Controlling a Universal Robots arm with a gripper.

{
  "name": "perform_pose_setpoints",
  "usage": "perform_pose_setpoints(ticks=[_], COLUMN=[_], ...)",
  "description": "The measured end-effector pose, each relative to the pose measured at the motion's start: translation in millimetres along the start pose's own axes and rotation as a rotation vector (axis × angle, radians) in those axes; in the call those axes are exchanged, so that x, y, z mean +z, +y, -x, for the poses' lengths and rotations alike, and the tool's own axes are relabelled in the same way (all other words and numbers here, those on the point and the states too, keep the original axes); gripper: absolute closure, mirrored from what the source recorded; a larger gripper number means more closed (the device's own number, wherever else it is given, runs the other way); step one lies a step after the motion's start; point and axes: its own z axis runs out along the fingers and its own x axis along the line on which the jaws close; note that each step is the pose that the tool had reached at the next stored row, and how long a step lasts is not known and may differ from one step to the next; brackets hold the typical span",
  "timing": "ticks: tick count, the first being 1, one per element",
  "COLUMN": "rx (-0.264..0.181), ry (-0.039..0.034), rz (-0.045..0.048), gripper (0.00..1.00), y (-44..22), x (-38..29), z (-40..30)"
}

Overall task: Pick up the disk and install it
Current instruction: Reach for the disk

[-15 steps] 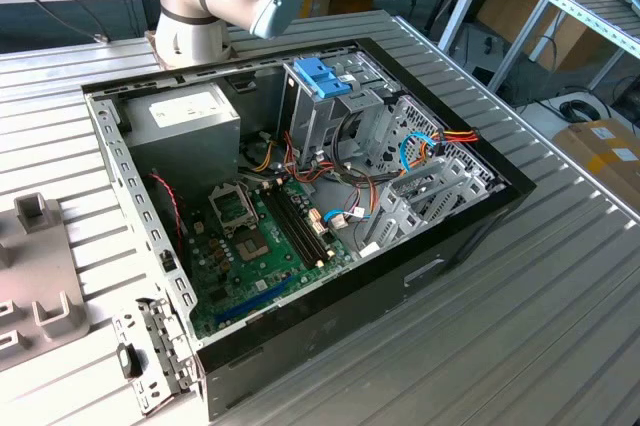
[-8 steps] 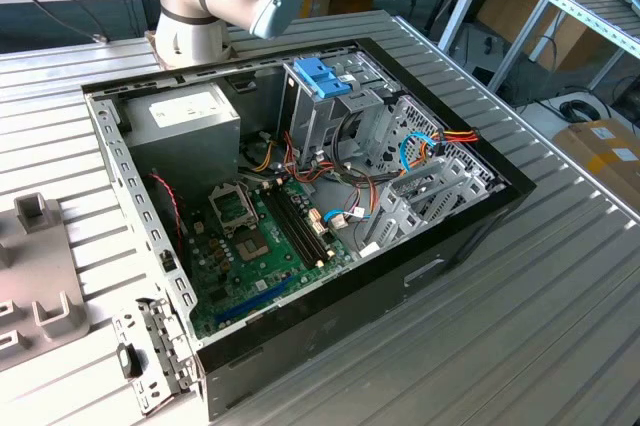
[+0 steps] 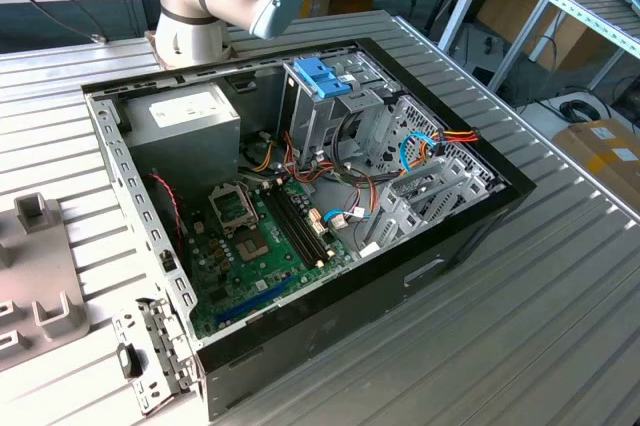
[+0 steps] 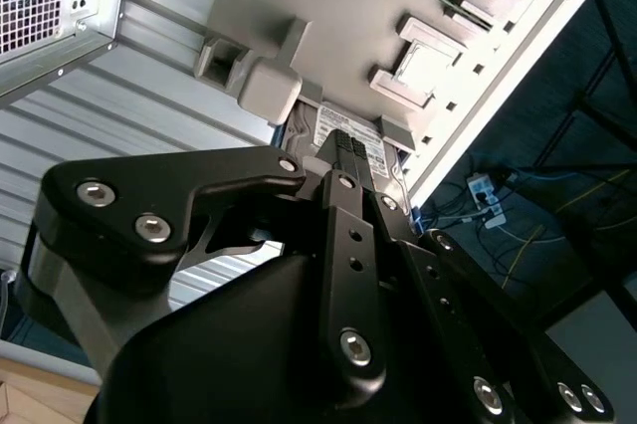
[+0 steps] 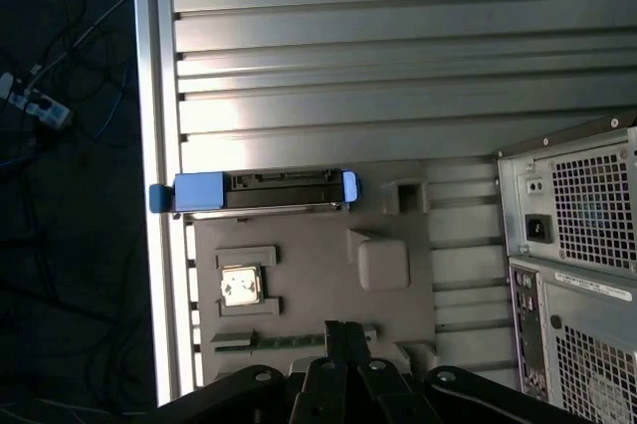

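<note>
At the exterior view's left, the grey fixture plate (image 3: pixel 30 266) lies on the ribbed surface (image 3: pixel 520 326), and the open computer case (image 3: pixel 330 311) sits further toward that view's right. In the first wrist view the disk (image 5: pixel 274 192) stands on edge in that plate, close to the surface's rim. Its long axis runs crosswise to the line along which the hand (image 5: pixel 345 329) points. The disk lies ahead of the fingertips and apart from them, with the plate's small holders between. The hand is closed, fingers pressed together, gripping nothing.
</note>
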Motion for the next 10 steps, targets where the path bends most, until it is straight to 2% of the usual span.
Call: perform_pose_setpoints(ticks=[10], rx=[0.0], ry=[0.0], rz=[0.0], gripper=[0.9], y=[-0.7], x=[-0.3], z=[-8.7])
